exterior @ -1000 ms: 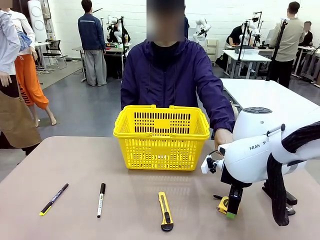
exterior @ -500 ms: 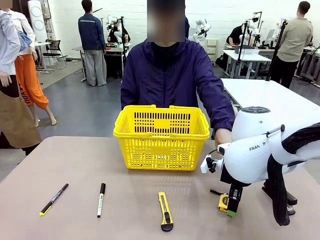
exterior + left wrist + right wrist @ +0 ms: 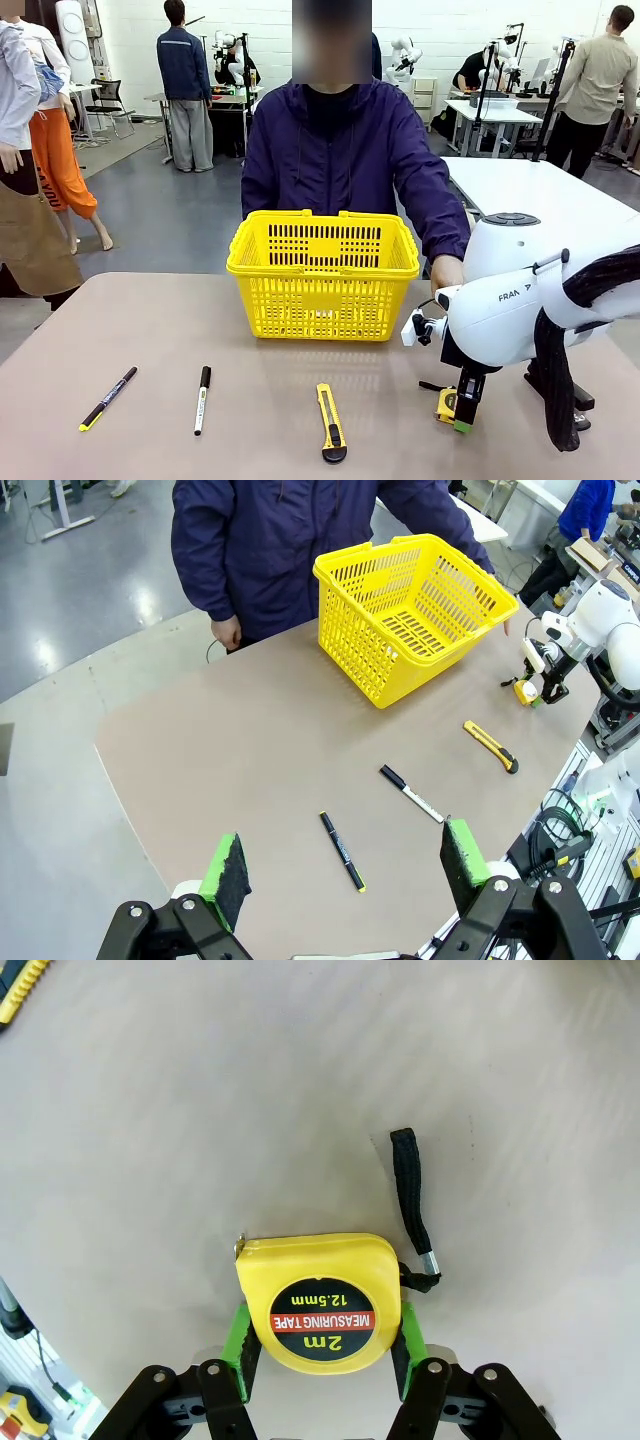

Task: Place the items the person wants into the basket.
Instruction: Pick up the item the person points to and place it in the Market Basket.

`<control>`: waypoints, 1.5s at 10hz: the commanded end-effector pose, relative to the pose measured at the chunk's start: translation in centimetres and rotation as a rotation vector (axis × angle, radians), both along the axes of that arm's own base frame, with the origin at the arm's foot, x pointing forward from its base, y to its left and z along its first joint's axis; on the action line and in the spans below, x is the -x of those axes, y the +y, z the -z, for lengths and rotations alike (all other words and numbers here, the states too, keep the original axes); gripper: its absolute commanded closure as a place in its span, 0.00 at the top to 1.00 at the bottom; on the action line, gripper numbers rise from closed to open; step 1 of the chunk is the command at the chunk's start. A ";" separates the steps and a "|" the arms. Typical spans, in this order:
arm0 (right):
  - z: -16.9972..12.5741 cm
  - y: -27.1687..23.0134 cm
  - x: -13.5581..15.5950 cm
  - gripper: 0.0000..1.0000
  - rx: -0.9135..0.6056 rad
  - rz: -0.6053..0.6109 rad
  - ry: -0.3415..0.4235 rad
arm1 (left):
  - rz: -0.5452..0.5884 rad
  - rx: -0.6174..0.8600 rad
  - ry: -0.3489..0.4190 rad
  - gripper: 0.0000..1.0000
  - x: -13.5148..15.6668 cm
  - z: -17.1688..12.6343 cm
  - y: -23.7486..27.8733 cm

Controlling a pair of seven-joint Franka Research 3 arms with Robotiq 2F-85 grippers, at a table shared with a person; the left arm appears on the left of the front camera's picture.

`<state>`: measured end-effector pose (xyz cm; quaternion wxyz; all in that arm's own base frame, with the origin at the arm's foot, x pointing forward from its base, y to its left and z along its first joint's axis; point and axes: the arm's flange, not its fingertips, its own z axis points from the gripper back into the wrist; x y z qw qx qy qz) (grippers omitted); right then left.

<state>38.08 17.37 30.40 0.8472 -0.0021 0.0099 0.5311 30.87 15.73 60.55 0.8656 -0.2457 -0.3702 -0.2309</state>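
Right gripper (image 3: pixel 462 412), front view: down at the tabletop (image 3: pixel 260 440), fingers pointing downward, jaws drawn in on the tape measure (image 3: pixel 446 405). Judged: a top-down approach suits a flat puck lying on its face. Basket (image 3: pixel 322 270) stands well beyond the gripper and off to its left, open top upward, ready to receive. Person's hand (image 3: pixel 447 275) sits at the far tabletop edge, beyond the gripper. Utility knife (image 3: pixel 331 423) lies near on the gripper's left. White marker (image 3: pixel 201 399) and black pen (image 3: pixel 107 398) lie farther left, well apart from it.

Left wrist view: left gripper (image 3: pixel 345 860) hangs high over the tabletop, jaws wide, nothing between them. Judged: parked clear while the other arm works. Black pen and white marker lie nearest below it. Utility knife, then tape measure, are farther off, with the basket beyond. No item is seen inside the basket.

Right wrist view: green pads (image 3: pixel 243 1338) press both flanks of the tape measure, label facing the camera, body flat on the tabletop. Judged: gripped, not yet lifted. Wrist strap (image 3: pixel 410 1195) trails loose ahead of the gripper, free of the pads.

Count: one basket, one tape measure, one utility knife, one white marker, one black pen, two grippers.
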 end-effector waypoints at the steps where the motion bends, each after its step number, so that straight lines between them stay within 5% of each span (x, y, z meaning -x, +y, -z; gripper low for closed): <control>1: -0.7 -0.2 0.0 0.00 0.042 0.045 -0.019 | 0.016 0.007 -0.016 1.00 -0.1 0.0 0.2; 2: -2.9 -0.2 0.7 0.09 0.052 0.082 -0.036 | 0.016 0.007 -0.016 1.00 -0.1 0.0 0.2; 6: -16.7 0.2 2.9 0.09 0.195 0.488 -0.060 | 0.016 0.007 -0.016 1.00 -0.1 0.0 0.2; 10: -30.4 3.1 0.4 0.09 0.006 0.801 -0.173 | 0.016 0.007 -0.016 1.00 -0.1 0.0 0.2; 12: -32.5 5.8 -4.2 0.09 -0.036 0.881 -0.175 | 0.016 0.007 -0.016 1.00 -0.1 0.0 0.2; 15: -31.7 10.6 -12.1 0.09 -0.055 0.891 -0.141 | 0.016 0.007 -0.016 1.00 -0.1 0.0 0.2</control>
